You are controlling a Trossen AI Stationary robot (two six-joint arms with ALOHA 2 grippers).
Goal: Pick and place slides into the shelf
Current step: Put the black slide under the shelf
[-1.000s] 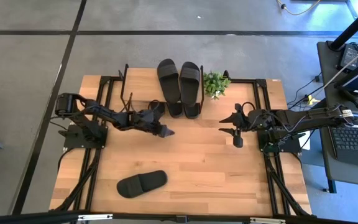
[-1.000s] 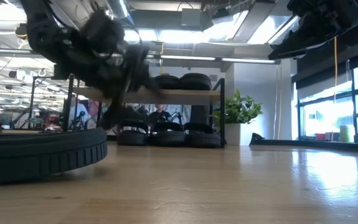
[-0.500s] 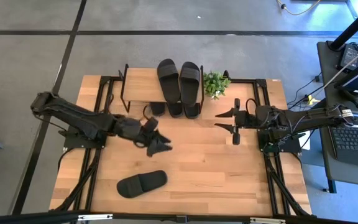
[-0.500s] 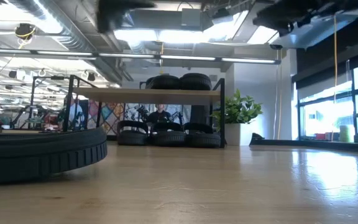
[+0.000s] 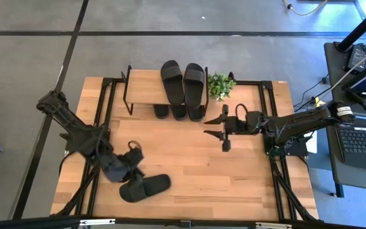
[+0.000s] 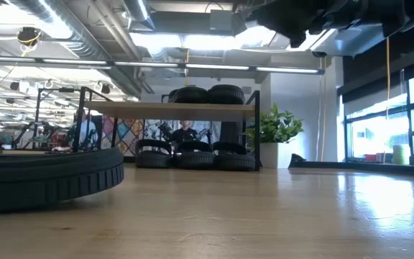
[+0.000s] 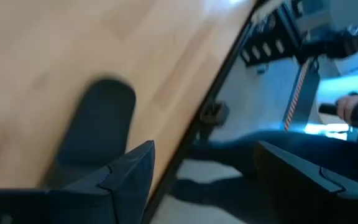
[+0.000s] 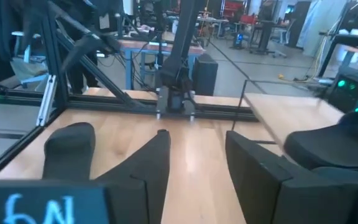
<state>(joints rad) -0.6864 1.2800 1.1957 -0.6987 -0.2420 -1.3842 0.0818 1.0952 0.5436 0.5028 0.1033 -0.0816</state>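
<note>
One black slide (image 5: pixel 146 187) lies sole-down on the table near its front left; it also shows in the left wrist view (image 7: pixel 101 121) and the low view (image 6: pixel 45 180). My left gripper (image 5: pixel 134 160) hangs open above its left end, with nothing between the fingers (image 7: pixel 129 171). The shelf (image 5: pixel 146 86) stands at the far edge with two slides (image 5: pixel 183 79) on its top plank and three more (image 5: pixel 178 112) on the lower tier. My right gripper (image 5: pixel 207 127) is open and level over mid-table, right of the shelf's front, pointing left and holding nothing.
A small potted plant (image 5: pixel 221 84) stands just right of the shelf. Bare wood lies between the two grippers and along the right half of the table (image 5: pixel 246 184). Black frame rails run along both table sides.
My left gripper has swung away from the shelf's front toward the near left, rising and turning, and now hangs over the loose slide. My right gripper has moved toward the table's left and tipped up from a slant to level. No slide has moved.
</note>
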